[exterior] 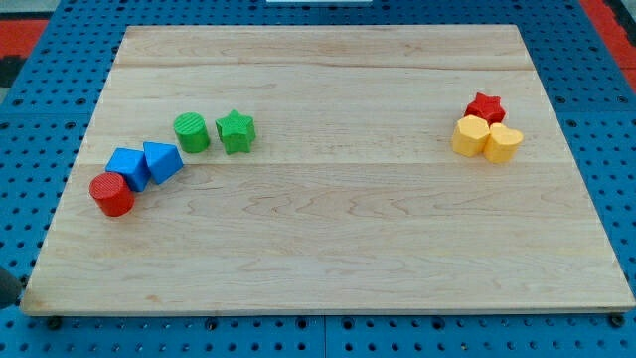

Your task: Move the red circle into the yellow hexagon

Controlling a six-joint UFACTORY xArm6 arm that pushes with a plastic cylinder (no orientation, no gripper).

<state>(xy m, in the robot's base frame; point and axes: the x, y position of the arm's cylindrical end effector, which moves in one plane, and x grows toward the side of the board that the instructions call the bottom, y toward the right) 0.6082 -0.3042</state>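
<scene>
Pale wood-plank tabletop (328,239) over blue pegboard (40,89). Yellow hexagon (470,136), yellow heart (503,144), red star (485,106) clustered touching, view's right. Blue cube (128,167), blue wedge (161,160), green cylinder (191,132), green star (236,131) view's left. Ribbed red circle (112,194) touched cube, far left. My tip unseen; pincer state untellable.

A pale wooden table (328,259) with visible plank seams and grain fills most of the view. Around it lies a blue perforated panel (40,89) dotted with small holes. Red patches (608,14) show at the view's top corners. Lighting is even.
</scene>
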